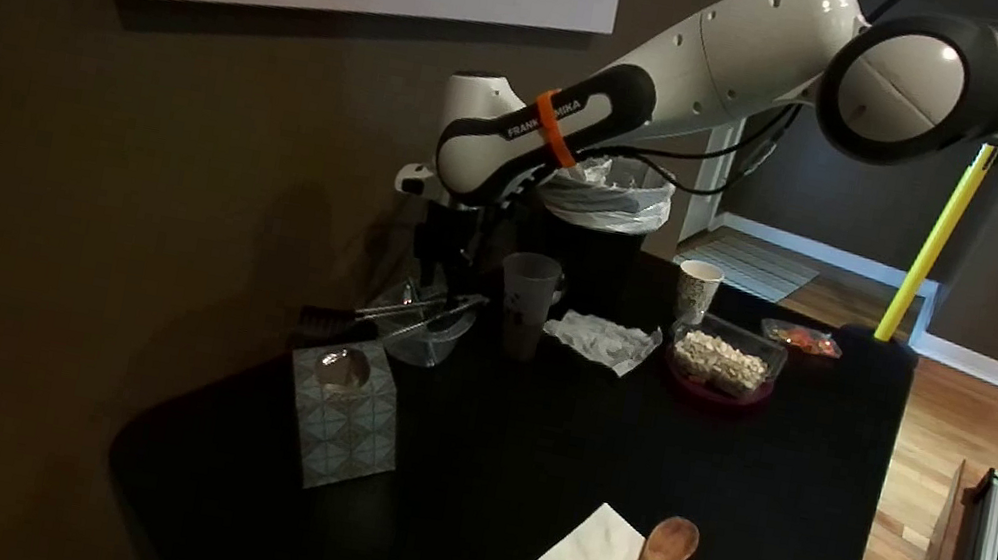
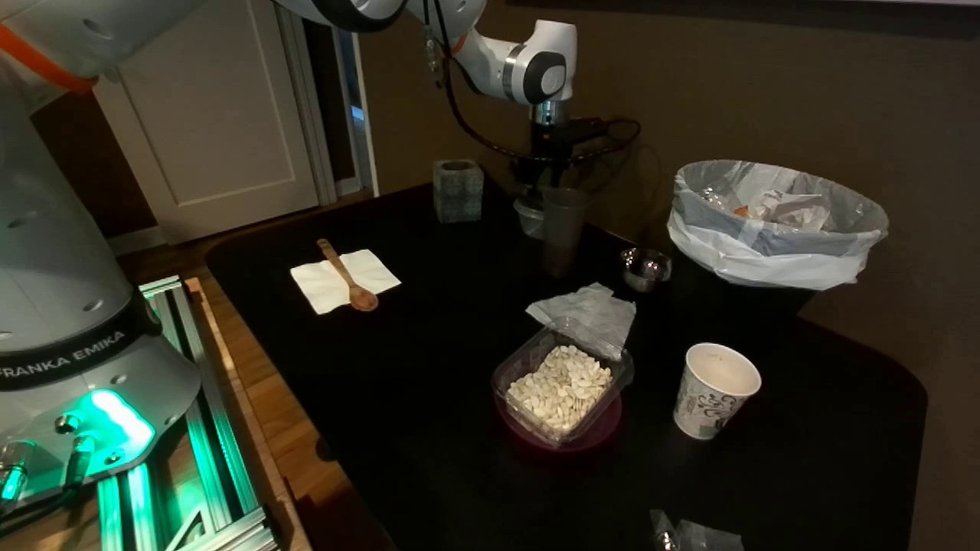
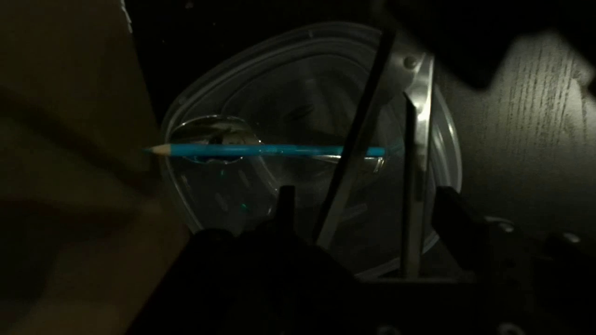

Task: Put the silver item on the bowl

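Black jaws parted, the claw (image 3: 365,190) straddles the silver tongs (image 3: 421,153) over a clear plastic tub (image 3: 302,88); a blue pencil (image 3: 279,150) runs beneath them. Farther along the tabletop (image 2: 413,390), past a tall cup (image 2: 564,229), I see the small grey metal bowl (image 2: 645,271), well apart from the tongs.

The black table (image 2: 413,428) holds a box (image 1: 352,428), napkin (image 2: 369,268), tub (image 1: 429,350), tall cup (image 1: 524,310), shiny bowl (image 2: 645,272), red dish (image 2: 605,425) and paper cup (image 2: 706,402).

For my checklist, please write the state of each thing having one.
End effector: open
Silver tongs: spread open
Small bowl: upright, uncovered
Blue pencil: sharpened
Tall cup: upright
Paper cup: upright, uncovered
Seed tray: uncovered
Bin: lined, uncovered
Patterned box: upright
Wooden spoon: lying on napkin
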